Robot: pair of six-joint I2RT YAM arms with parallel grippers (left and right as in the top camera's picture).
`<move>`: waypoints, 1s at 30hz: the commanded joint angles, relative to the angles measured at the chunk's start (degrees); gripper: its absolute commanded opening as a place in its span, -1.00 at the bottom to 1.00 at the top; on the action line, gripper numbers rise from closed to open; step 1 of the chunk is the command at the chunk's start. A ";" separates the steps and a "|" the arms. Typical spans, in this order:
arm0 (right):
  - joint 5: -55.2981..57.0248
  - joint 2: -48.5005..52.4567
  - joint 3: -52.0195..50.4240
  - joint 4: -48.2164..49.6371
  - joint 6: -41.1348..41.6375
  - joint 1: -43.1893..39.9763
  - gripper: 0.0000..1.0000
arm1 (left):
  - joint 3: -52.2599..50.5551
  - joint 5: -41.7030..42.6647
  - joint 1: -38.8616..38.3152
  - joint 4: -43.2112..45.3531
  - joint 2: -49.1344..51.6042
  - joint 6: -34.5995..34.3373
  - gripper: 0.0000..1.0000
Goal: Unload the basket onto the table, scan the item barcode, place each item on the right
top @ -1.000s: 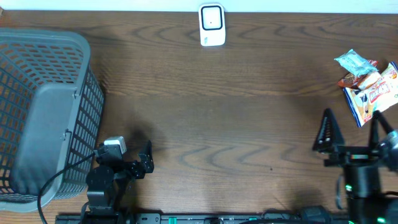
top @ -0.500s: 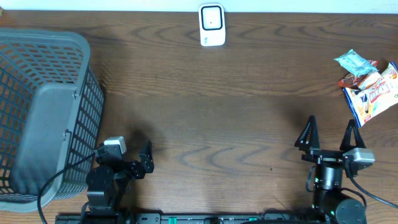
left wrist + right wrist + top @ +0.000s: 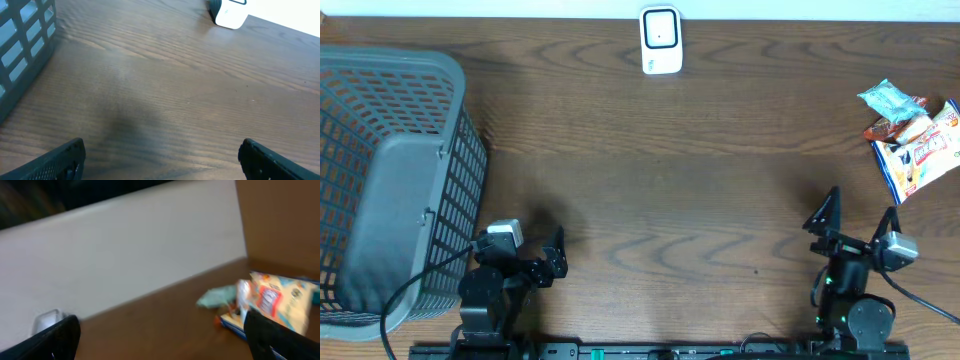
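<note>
Snack packets (image 3: pixel 910 135) heaped at the table's far right, well apart from the left arm. A pale teal pouch (image 3: pixel 887 97) nearest the wall, an orange-red wrapper (image 3: pixel 903 128) next to it, a large white-and-blue bag (image 3: pixel 920 158) underneath, clipped by the frame's right edge. Barcode impossible to make out: print too small from overhead, smeared by blur in the right wrist view.

White barcode scanner (image 3: pixel 660 40) upright at the middle of the far edge, well apart from the pile. Cut off at the top in the left wrist view, and only a faint blurred shape at lower left in the right wrist view.

Right gripper (image 3: pixel 862 208) near the front edge, short of the packets, jaws spread wide around nothing. Left gripper (image 3: pixel 159 161) low over bare wood at front left, jaws likewise wide apart and empty, only two dark fingertips (image 3: pixel 60 160) showing at the bottom corners.

Grey plastic basket (image 3: pixel 390 62) just beside the left arm, cropped at the left edge.

Dark brown wood-grain table (image 3: pixel 670 170), with a white wall (image 3: pixel 800 8) along its far side. Pale wall and a brown panel (image 3: pixel 280 220) in the right wrist view, both blurred.
</note>
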 commanded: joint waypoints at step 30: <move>-0.87 -0.44 -0.33 -10.69 -4.87 2.69 0.99 | -0.81 0.50 -0.17 -0.87 -0.09 -0.55 0.96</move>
